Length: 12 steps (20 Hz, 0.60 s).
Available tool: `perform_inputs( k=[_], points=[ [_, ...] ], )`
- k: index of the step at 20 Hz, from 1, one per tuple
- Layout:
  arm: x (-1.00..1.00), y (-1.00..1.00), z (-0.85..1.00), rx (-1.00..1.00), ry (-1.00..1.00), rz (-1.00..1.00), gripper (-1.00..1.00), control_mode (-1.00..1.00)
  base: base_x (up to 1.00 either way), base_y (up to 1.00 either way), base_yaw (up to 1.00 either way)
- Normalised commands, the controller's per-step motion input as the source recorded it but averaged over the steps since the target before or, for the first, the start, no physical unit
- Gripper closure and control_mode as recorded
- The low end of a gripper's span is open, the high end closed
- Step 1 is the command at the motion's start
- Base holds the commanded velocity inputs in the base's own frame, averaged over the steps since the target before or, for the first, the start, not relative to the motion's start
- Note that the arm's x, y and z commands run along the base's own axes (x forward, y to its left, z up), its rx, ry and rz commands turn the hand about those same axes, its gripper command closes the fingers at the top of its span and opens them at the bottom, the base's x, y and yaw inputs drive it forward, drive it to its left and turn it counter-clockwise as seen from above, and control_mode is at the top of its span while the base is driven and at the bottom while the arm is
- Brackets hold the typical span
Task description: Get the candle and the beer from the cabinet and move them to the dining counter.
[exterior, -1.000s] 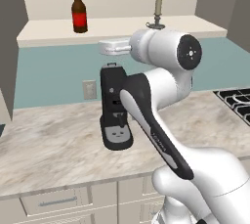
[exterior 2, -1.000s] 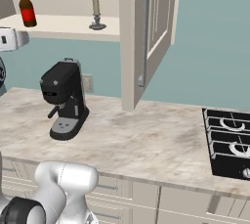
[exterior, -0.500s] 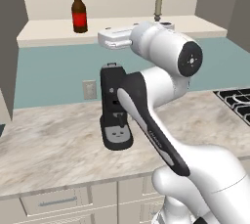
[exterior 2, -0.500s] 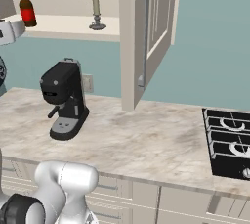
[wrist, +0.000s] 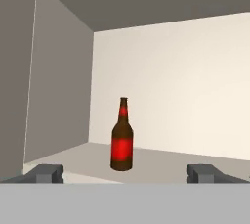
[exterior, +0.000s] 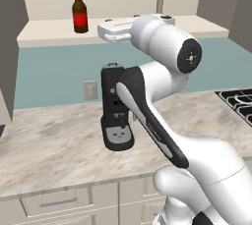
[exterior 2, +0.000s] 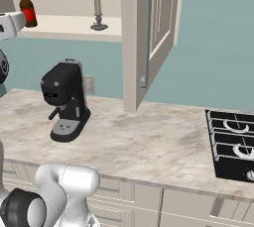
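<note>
We are holding the hand (wrist: 124, 171) spread wide and empty, level with the cabinet (wrist: 58, 96) shelf, lining its 2 fingertips (wrist: 46, 173) around the upright beer (wrist: 122, 137) ahead, keeping clear of the candle (exterior 2: 97, 13) farther along.

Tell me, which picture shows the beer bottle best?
The hand view: the beer bottle stands upright straight ahead, whole, red label facing the camera. The left base view shows it smaller on the cabinet shelf. The right base view shows it small, at the picture's far left, with only a bit of its lower left edge hidden behind the arm.
</note>
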Motion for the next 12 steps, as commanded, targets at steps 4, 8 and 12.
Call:
perform_inputs(
  k=[4,8,12],
  points=[
    [0.28,0.00,0.12,0.00,0.00,0.00,-1.00,-1.00,0.00,0.00,0.00],
    [0.47,0.00,0.00,0.00,0.05,0.00,-1.00,-1.00,0.00,0.00,0.00],
    [0.49,0.11,0.00,0.00,0.07,0.00,-1.00,-1.00,0.00,0.00,0.00]
  ],
)
